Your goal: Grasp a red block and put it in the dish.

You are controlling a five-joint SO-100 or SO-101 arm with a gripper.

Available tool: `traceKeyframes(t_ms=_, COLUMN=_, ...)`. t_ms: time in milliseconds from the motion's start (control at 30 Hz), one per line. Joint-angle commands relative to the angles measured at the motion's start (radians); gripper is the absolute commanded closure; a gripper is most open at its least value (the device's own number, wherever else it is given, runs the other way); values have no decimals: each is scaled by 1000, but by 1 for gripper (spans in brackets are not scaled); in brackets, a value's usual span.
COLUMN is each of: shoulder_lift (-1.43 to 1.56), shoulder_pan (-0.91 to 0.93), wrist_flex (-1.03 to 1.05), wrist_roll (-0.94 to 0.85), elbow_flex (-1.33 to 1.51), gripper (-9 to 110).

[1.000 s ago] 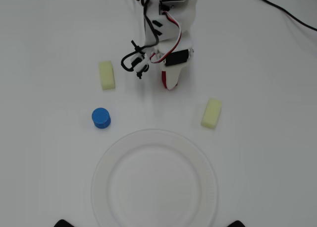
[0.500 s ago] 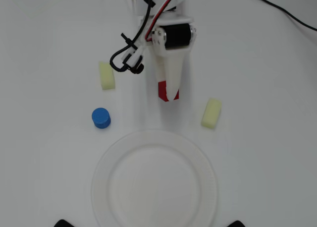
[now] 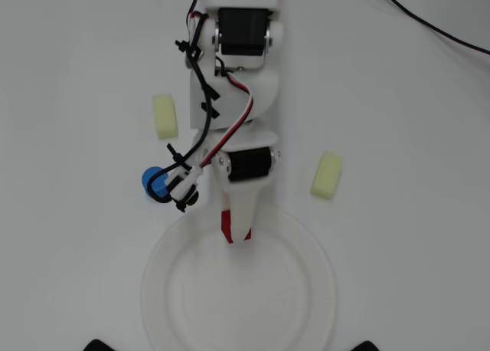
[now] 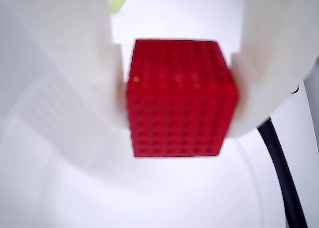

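On the white tabletop (image 3: 398,121) in the overhead view, a pale yellow block (image 3: 164,116) lies at left of centre, with a blue cylinder (image 3: 151,179) below it, partly covered by the arm's cables. At centre the end effector (image 3: 235,230) is clamped on the red block (image 3: 227,224) — over the upper rim of the dish (image 3: 306,290), which fills the lower middle. The wrist view shows the cube pinched between both white fingers (image 4: 75,88). A second yellow block (image 3: 327,175) lies right of centre.

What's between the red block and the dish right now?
Nothing visible. The gripper holds the red block over the dish's upper rim in the overhead view, with only bare plate below. The blue cylinder and yellow blocks lie off to the sides.
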Motion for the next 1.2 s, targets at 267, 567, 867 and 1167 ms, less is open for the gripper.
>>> traceKeyframes(t_ms=267, shoulder_lift=-75, shoulder_pan=2, wrist_flex=-5, wrist_roll=43, elbow_flex=-75, gripper=100)
traceKeyframes(t_ms=567, shoulder_lift=-46, shoulder_pan=12, wrist_flex=-3, wrist_roll=40, elbow_flex=-40, gripper=87)
traceKeyframes(t_ms=867, shoulder_lift=110, shoulder_pan=21, wrist_flex=40, wrist_roll=46, elbow_flex=32, gripper=77)
traceKeyframes(t_ms=1167, shoulder_lift=607, shoulder_pan=38, wrist_flex=222, wrist_roll=48, elbow_flex=298, gripper=73)
